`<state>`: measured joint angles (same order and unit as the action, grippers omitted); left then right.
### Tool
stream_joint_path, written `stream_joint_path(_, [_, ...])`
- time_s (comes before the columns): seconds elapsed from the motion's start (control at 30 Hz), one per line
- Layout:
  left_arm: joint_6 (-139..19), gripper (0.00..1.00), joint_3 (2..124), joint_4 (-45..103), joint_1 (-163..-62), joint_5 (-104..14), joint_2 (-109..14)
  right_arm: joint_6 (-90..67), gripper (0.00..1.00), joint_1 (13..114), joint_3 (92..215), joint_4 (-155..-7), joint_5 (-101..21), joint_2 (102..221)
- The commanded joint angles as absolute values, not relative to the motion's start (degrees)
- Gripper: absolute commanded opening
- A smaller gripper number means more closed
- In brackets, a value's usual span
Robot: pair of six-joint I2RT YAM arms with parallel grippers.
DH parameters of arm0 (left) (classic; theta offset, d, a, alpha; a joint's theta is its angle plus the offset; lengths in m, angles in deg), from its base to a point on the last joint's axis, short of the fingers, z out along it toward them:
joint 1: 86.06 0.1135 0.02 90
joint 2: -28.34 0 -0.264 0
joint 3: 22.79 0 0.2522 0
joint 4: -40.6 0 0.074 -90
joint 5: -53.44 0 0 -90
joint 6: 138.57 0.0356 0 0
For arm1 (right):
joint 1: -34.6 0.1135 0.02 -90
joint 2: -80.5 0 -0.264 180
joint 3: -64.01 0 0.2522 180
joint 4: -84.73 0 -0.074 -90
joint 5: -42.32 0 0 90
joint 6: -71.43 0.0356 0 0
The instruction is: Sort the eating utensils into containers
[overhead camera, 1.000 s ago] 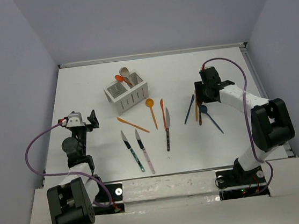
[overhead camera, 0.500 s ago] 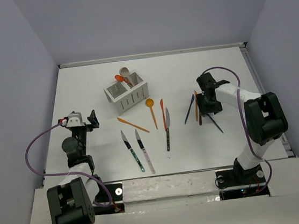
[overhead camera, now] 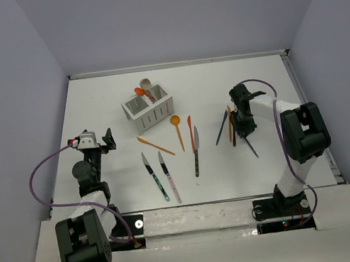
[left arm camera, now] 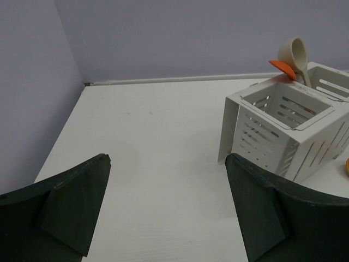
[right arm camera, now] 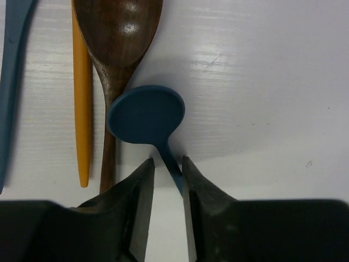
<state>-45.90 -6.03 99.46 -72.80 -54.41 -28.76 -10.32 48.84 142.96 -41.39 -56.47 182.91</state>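
1. My R end effector (right arm camera: 168,164): fingers (right arm camera: 136,202) nearly together, straddling the neck of the blue spoon (right arm camera: 146,113) just behind its bowl. One finger touches the handle and a thin gap shows on the other side. Can't tell if it's a real pinch. Spoon lies flat on the desk (overhead camera: 95,96), bowl just ahead of my fingertips.
2. Brown spoon (right arm camera: 117,27): just left of R end effector in wrist view. Its bowl sits further ahead than the blue bowl, and its handle touches the blue bowl's edge.
3. Orange utensil (right arm camera: 82,109): alongside the brown spoon's left, parallel, close against it.
4. Blue knife (right arm camera: 11,82): further left, at the wrist view's edge, apart from item 3.
5. My L end effector (left arm camera: 166,164): spread wide, holding nothing, well apart from all utensils.
6. White caddy (left arm camera: 262,136): ahead & to the right of L end effector, w/ 2 compartments. The one farther from me holds a beige spoon (left arm camera: 294,54) & an orange spoon (left arm camera: 283,68), leaning, bowls above the rim.
7. Loose on the desk btwn my two end effectors:
   - yellow-orange spoon (overhead camera: 176,123)
   - orange knife (overhead camera: 190,132)
   - dark-handled knife (overhead camera: 196,150)
   - slanted orange knife (overhead camera: 155,145)
   - teal-handled knife (overhead camera: 155,176)
   - pink-handled knife (overhead camera: 169,177)
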Motion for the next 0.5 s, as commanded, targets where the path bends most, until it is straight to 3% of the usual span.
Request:
stream_joint_path(0.0, [-44.62, 0.99, -13.51, 118.25, -72.52, -54.76, -27.38, -11.80, 0.18, 48.40, 143.69, -40.64, -55.32, 184.65])
stream_joint_path(0.07, [-44.62, 0.99, -13.60, 118.25, -72.52, -54.85, -27.20, -11.80, 0.08, 48.40, 143.61, -40.64, -55.67, 184.30])
stream_joint_path(0.17, [-44.62, 0.99, -13.60, 118.25, -72.52, -54.85, -27.12, -11.63, 0.01, 48.40, 143.43, -40.55, -56.11, 183.60])
stream_joint_path(0.47, [-44.62, 0.99, -13.51, 118.25, -72.52, -54.76, -27.38, -8.20, 0.00, 49.01, 147.90, -39.14, -61.30, 174.12])
